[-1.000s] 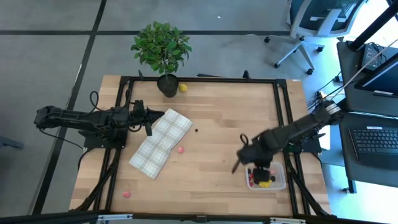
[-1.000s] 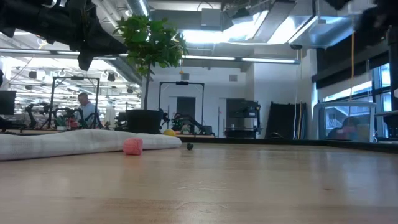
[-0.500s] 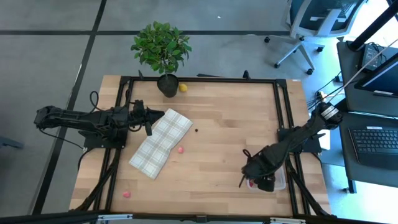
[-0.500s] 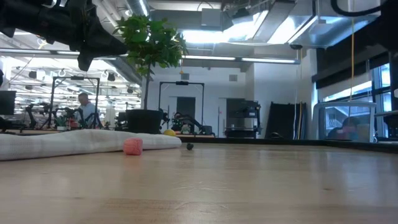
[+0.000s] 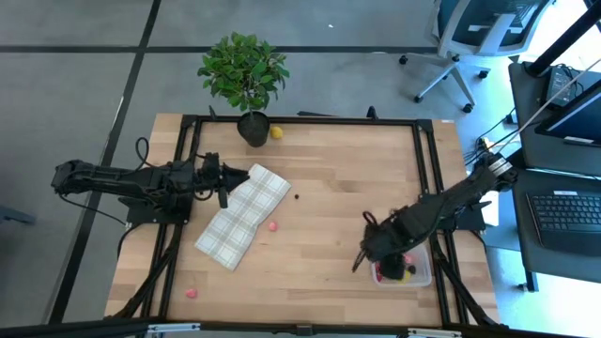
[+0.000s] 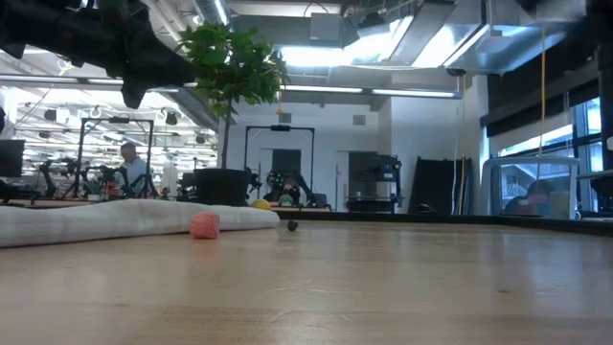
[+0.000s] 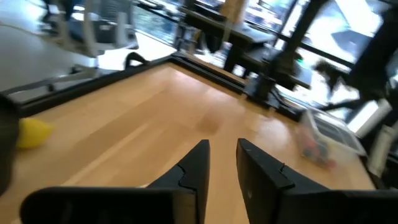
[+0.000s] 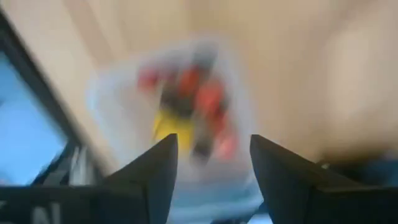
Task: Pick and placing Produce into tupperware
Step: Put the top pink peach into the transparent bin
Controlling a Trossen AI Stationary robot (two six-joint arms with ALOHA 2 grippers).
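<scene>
Right gripper (image 8: 208, 180) hangs spread wide and empty just above the tupperware (image 5: 419, 274), produce (image 8: 186, 112) piled right below it. Best bet: lift straight up, clear the rim, then head for the loose pink piece (image 5: 272, 225). Left gripper (image 7: 221, 165) waits, fingers narrowly apart.

one tub (image 5: 419, 272), one cloth (image 5: 242, 215), one plant (image 5: 242, 70) — two arms

Two dark jointed arms w/ black cables, angular black end effector fingers (image 7: 196, 171).

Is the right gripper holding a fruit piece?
No, in the right wrist view the right gripper is open and empty above the tub.
</scene>
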